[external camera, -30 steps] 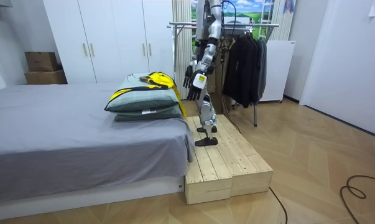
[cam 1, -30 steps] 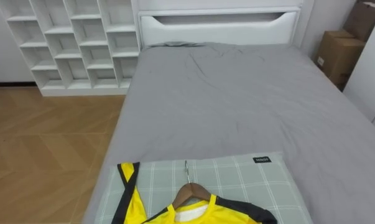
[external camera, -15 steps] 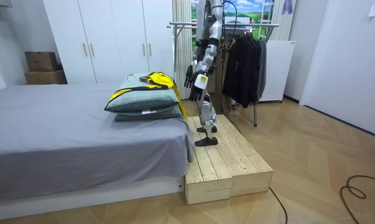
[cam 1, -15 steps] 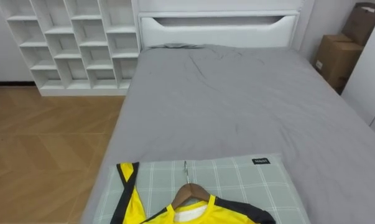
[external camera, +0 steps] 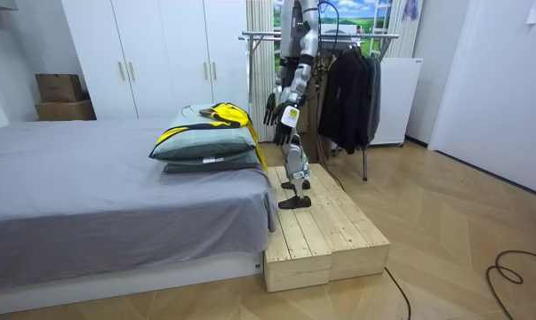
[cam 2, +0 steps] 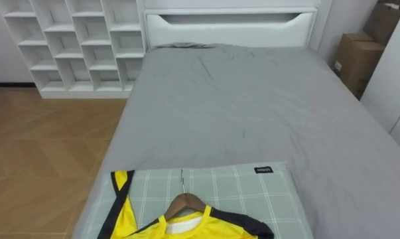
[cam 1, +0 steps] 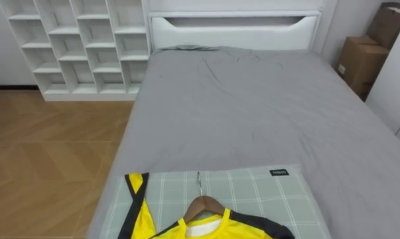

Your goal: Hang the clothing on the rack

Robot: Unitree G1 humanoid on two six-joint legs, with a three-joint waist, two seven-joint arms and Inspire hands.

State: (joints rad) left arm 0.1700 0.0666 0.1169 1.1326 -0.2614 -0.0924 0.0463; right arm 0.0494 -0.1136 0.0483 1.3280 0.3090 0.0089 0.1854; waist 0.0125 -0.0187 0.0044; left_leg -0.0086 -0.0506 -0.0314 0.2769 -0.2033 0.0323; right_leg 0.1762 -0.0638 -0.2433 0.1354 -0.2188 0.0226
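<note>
- Dead ahead on a green checked pillow (cam 1: 253, 196), a yellow-and-black shirt (cam 1: 143, 224) on a wooden hanger (cam 1: 194, 208) is laid centred, hook aimed away.
- Hands (external camera: 269, 108) held just short; grip can't be told.

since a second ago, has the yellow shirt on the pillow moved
No. The yellow shirt and its hanger lie where they were on the checked pillow, against the same grid lines.

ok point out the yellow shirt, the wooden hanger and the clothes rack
yellow shirt (cam 1: 144, 224): left eye view, on the yellow fabric beside the black trim
wooden hanger (cam 1: 201, 199): left eye view, on the wooden top just below the metal hook
clothes rack (external camera: 260, 37): room view, on its top rail
</note>
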